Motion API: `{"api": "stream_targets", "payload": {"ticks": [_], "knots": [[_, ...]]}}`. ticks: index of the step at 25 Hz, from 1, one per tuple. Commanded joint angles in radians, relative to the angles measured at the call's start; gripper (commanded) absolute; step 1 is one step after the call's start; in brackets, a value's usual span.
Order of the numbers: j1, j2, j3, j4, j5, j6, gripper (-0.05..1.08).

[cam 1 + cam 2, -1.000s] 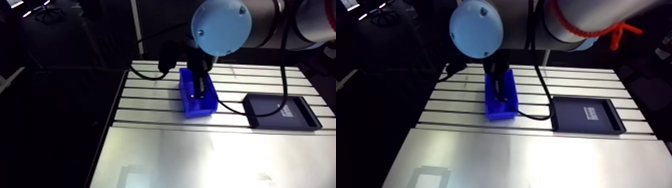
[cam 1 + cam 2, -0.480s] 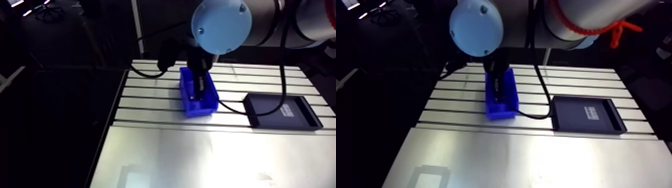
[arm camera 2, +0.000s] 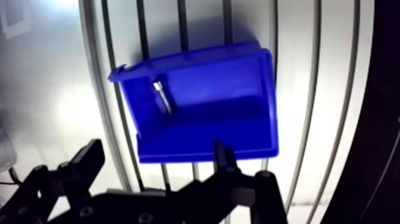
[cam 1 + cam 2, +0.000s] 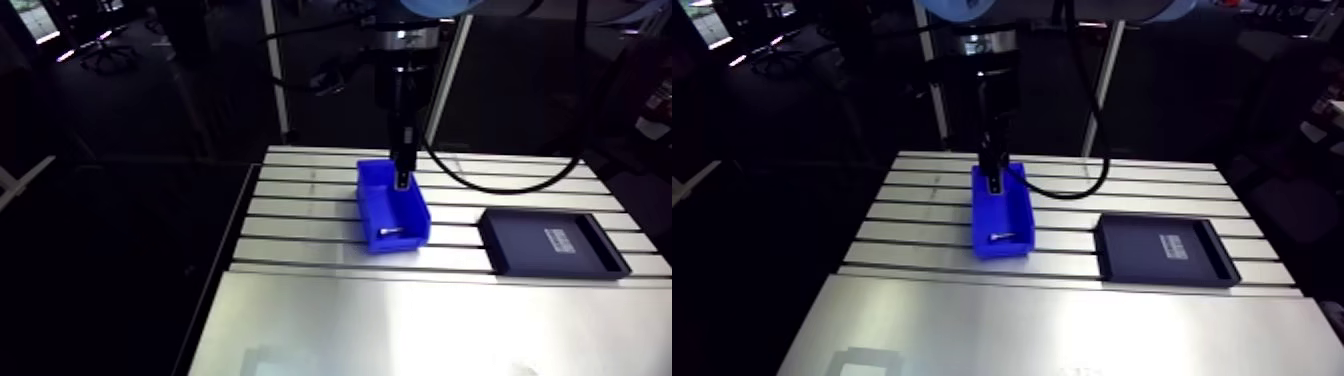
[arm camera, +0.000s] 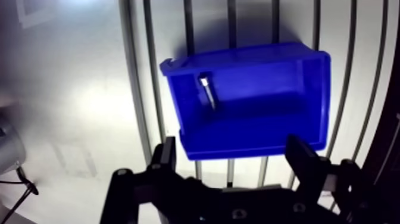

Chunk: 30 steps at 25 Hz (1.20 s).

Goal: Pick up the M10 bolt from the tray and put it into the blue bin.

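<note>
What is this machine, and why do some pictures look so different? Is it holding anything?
It is a robot arm, a bit like a metal arm with a pincer at its end, called a gripper. Two pictures come from a camera high up, apart from the arm, so you look down at the whole metal table. The other two come from a camera at the wrist, right behind the gripper, so everything looks close and a bit bent.

On the table stand a blue bin and, beside it, a flat black tray. A small shiny bolt lies inside the bin.

The gripper hangs above the bin. Its two fingers stand apart with nothing between them, so it holds nothing.
</note>
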Motion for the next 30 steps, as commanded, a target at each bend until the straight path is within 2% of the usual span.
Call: {"api": "stream_targets", "payload": {"ticks": [1,5,12,20,24,30], "knots": [[-0.002,-0.052,-0.161,0.282,0.004,0.083,0.01],[-0.008,-0.066,-0.229,0.287,0.005,0.261,0.01],[-0.008,-0.063,-0.330,0.290,0.034,0.590,0.01],[-0.024,-0.046,-0.427,0.296,0.030,1.029,0.01],[-0.053,-0.048,-0.454,0.311,0.031,1.177,0.01],[-0.090,-0.049,-0.505,0.409,0.036,1.338,0.01]]}}
